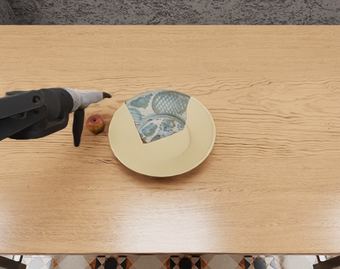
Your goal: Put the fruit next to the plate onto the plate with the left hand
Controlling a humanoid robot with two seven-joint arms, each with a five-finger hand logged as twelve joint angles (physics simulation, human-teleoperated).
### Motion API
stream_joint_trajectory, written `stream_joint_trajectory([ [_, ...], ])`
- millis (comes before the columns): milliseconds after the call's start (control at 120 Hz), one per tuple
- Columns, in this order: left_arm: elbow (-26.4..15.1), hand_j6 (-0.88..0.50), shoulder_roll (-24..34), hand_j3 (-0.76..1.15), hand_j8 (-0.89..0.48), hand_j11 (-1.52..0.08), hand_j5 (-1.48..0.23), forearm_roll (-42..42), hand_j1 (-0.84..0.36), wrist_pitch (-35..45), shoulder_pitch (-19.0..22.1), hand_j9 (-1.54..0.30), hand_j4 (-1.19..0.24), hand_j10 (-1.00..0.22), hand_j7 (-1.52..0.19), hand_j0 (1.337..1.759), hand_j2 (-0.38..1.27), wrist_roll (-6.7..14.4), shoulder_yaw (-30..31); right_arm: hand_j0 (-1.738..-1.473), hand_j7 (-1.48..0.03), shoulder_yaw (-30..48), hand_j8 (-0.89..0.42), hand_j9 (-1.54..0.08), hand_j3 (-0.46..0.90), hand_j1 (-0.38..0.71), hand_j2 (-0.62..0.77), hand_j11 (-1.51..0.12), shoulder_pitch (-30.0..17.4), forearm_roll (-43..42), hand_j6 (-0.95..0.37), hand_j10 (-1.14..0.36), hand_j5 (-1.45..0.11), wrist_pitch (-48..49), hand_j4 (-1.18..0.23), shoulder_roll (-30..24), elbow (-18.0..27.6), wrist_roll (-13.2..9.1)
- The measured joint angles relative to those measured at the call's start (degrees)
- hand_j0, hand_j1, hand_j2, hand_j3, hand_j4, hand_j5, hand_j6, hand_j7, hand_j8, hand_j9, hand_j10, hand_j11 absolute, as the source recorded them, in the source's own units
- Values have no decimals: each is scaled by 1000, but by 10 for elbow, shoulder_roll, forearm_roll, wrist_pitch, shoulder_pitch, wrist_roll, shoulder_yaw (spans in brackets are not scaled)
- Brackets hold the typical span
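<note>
A small red apple (95,124) lies on the wooden table just left of a cream plate (181,157) with a blue-patterned wedge at its top. My left hand (90,112) reaches in from the left edge and hovers right at the apple. Its fingers (78,128) are spread: one points down on the apple's left side, another points right above the apple toward the plate. Nothing is held. The apple and the plate rim stand slightly apart.
The wooden table (259,67) stretches wide around the plate. Its far edge runs along the top of the view and its near edge along the bottom, with patterned floor below.
</note>
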Motion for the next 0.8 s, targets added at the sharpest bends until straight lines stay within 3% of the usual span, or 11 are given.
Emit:
stream_joint_trajectory([
  [800, 18, -342, -19, 0, -341, -438, -439, 42, -53, 86, 11, -438, -341, -340, -438, 1658, 70, 0, 22, -1658, -20, 0, -15, -20, 0, -331, -3, -20, 0, 0, -15, -15, -19, 0, -15, 0, 0, 0],
])
